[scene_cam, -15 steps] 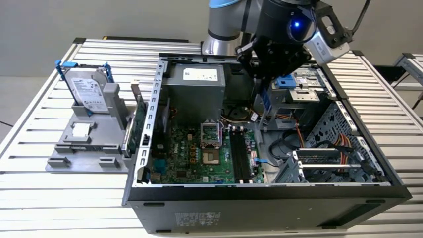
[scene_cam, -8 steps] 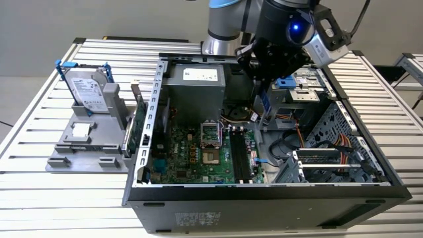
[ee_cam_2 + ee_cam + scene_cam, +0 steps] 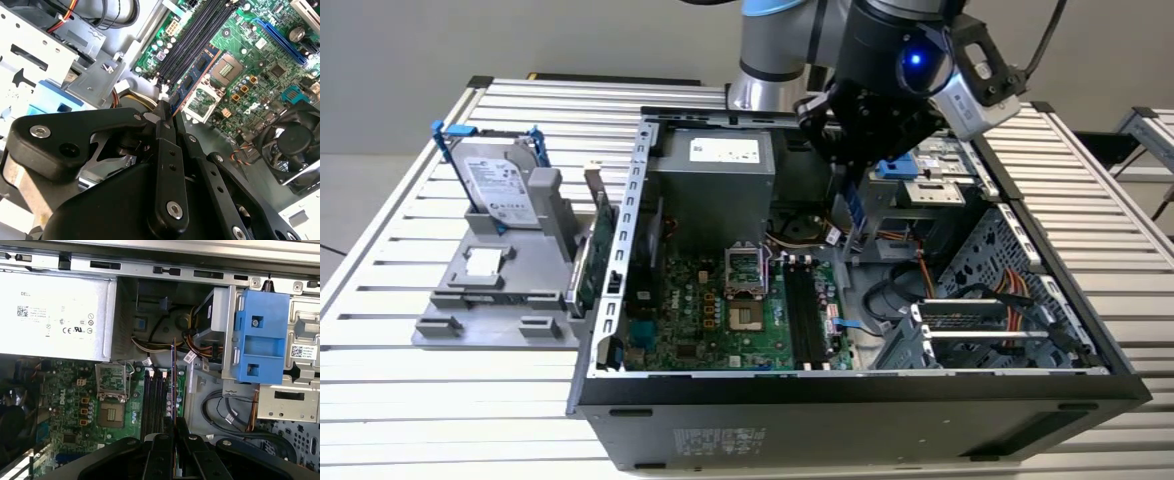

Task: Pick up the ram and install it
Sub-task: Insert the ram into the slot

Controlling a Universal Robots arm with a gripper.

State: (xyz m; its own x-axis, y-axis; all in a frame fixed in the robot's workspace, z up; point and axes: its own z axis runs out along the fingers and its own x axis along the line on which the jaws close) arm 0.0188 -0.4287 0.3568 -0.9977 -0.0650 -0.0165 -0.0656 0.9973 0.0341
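The pincer [image 3: 167,119] was clamped on one end of the ram [image 3: 194,75], its two black fingers pressed together on the stick's flat faces. From there the ram stuck out away from the fingers, dark blue with a row of chips along it. In the first wrist view it showed edge-on as a thin line [image 3: 173,380] running alongside the black memory slots [image 3: 152,400], close by their outer side. I couldn't tell whether it touched the board. Beside the slots lay the square processor socket [image 3: 111,415] on the green motherboard [image 3: 65,405], and past the slots' far end stood the silver power supply [image 3: 55,315]. A blue plastic bracket [image 3: 260,335] sat on the metal drive bay nearby. In the exterior view the arm reached down into the open computer case [image 3: 854,410], which lay on a slatted metal table [image 3: 400,380]. Well apart, on the exterior view's left, a hard drive [image 3: 500,180] stood upright on a gray stand [image 3: 494,300].
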